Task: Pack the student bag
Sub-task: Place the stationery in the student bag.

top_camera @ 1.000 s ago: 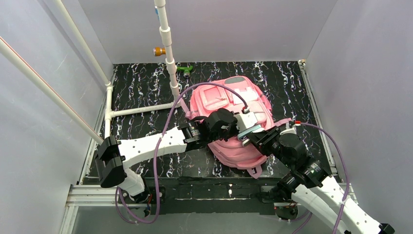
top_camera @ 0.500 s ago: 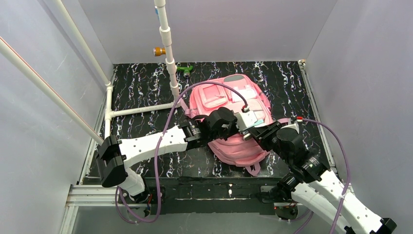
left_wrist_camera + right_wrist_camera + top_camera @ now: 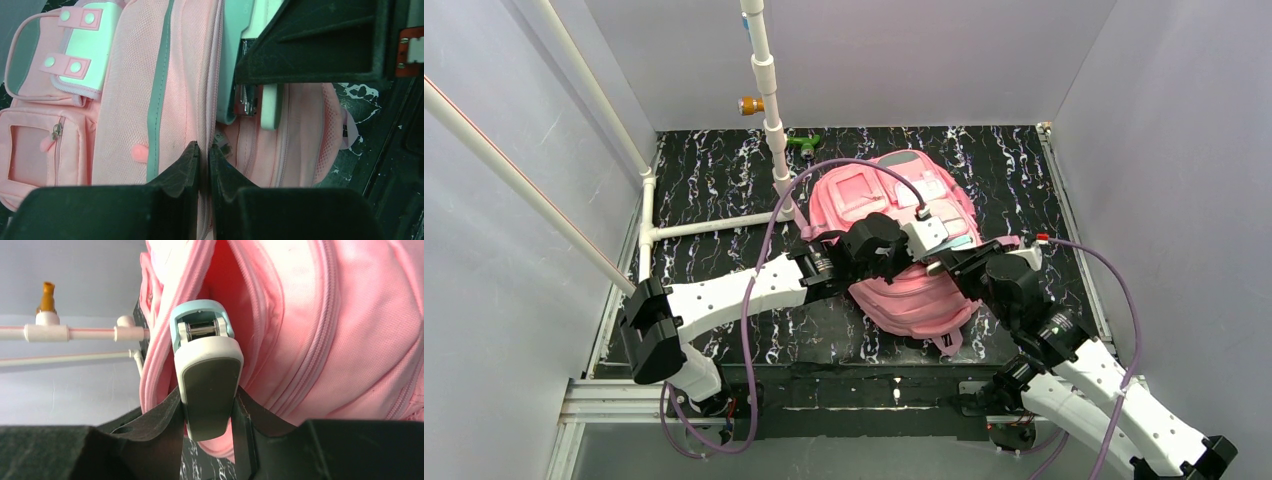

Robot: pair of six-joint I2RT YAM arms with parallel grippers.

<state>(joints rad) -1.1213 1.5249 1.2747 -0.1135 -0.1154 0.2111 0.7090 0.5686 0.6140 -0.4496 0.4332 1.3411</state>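
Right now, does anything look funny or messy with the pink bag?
Nothing spilled or torn. The student bag lies slanted on the table, the left end effector pinching its opening's edge, while a stapler in the right end effector pokes at the gap.

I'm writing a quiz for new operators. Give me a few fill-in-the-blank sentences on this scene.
1. The right tool grips a pale blue ____ at the opening of the student bag.
2. The left tool is clamped ____ on the bag's fabric.
3. The student bag is ____ in colour.
Missing words: stapler; shut; pink.
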